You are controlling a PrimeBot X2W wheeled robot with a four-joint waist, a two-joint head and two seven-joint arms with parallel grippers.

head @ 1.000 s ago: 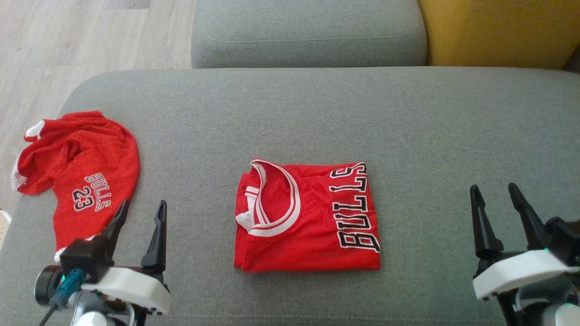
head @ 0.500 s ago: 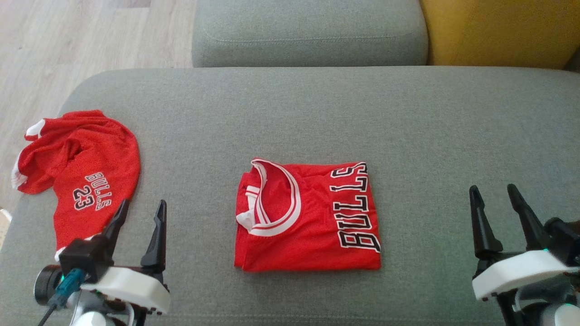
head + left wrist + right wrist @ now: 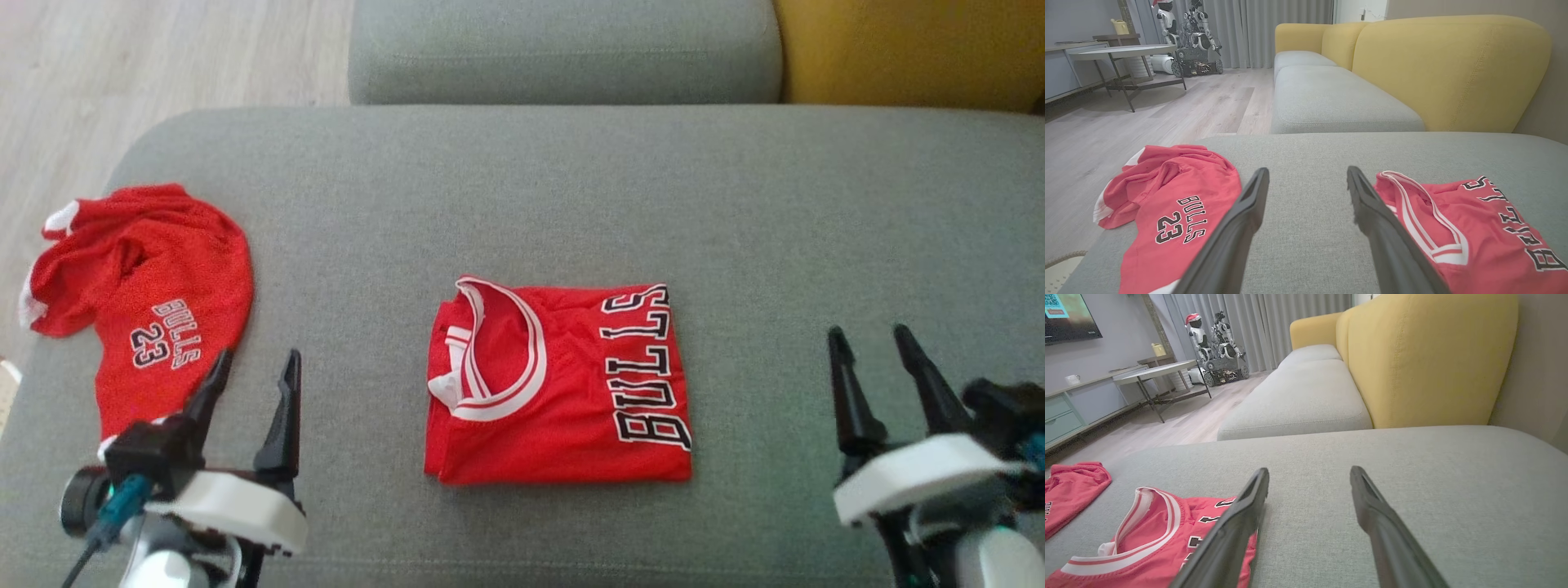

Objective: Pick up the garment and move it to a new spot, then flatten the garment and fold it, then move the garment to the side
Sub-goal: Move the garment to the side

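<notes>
Soft knit and coarse weave are sitting beside matt plastic.

The folded garment [image 3: 571, 408] is showing a fine red mesh knit, its collar [image 3: 532, 359] edged in smooth white ribbing. The crumpled red garment [image 3: 147, 278] is showing the same porous knit. The sofa seat [image 3: 571, 188] is wearing a coarse grey weave, matt and nubby; the backrest [image 3: 898, 49] is showing a finer yellow cloth. The floor [image 3: 163, 49] is looking like pale wood planks with a satin finish. The fingers [image 3: 284, 416] of the left gripper [image 3: 259, 356] and right gripper [image 3: 867, 331] are looking like matt black plastic, their casings [image 3: 237, 510] smooth, white and faintly glossy.
</notes>
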